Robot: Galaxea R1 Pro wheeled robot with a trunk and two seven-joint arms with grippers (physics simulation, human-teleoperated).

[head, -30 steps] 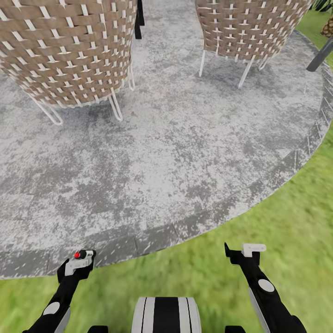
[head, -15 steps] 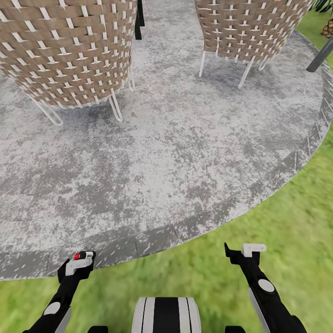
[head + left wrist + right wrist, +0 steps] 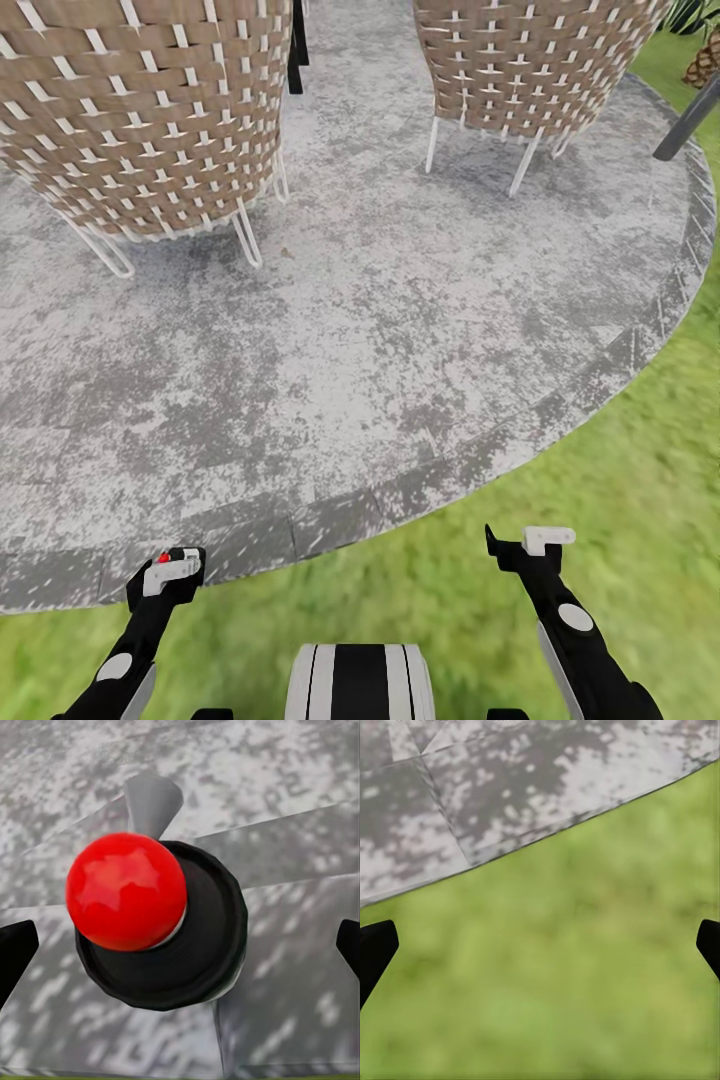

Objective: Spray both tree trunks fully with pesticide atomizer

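We look along our right gripper [image 3: 540, 949], whose two black fingertips [image 3: 375, 945] enter from opposite edges of the frame and stand wide apart with nothing between them. Beneath them spreads the blurred green lawn [image 3: 577, 975], covering most of the scene. Beyond it runs the curved kerb edge of the round patio floor of grey, mottled, speckled stone [image 3: 532, 787], its paving cut by thin dark joints [image 3: 439, 806] that divide the border into separate slabs. The fingertips hang over grass, apart from the stone.
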